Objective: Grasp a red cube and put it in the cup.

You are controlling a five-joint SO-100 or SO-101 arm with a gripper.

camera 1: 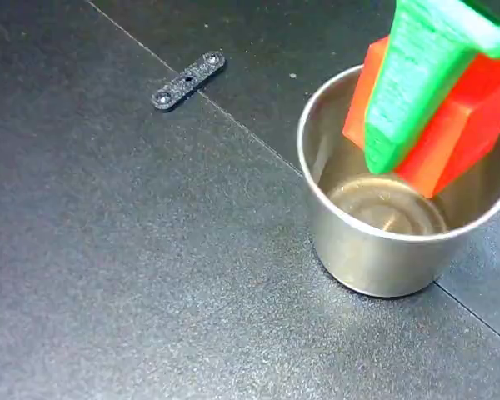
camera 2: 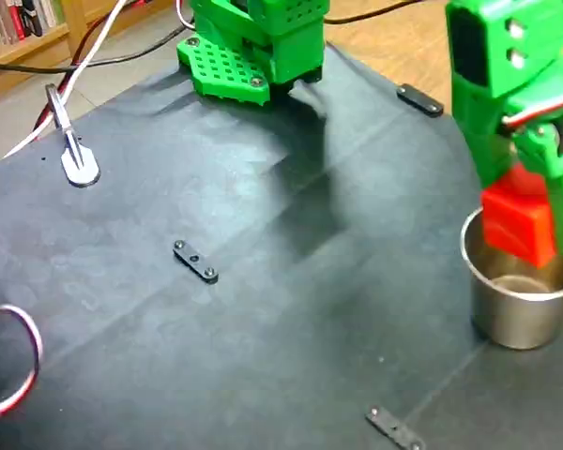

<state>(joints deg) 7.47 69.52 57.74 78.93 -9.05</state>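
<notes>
On the dark matte table (camera 1: 108,275), right of frame, the green gripper (camera 1: 400,150) clamps the red cube (camera 1: 462,133) over the cup (camera 1: 375,258); rigid, light, smooth-faced, best pinched across flat sides.

**Green arm reaches down, gripper closed on its load**

The gripper (camera 1: 404,158) points downward, its tapered green finger (camera 1: 417,75) pressed against the red cube (camera 1: 467,125) it clamps. In the other fixed view the green wrist (camera 2: 497,84) stands above, and the arm's base (camera 2: 253,47) sits well apart.
</notes>
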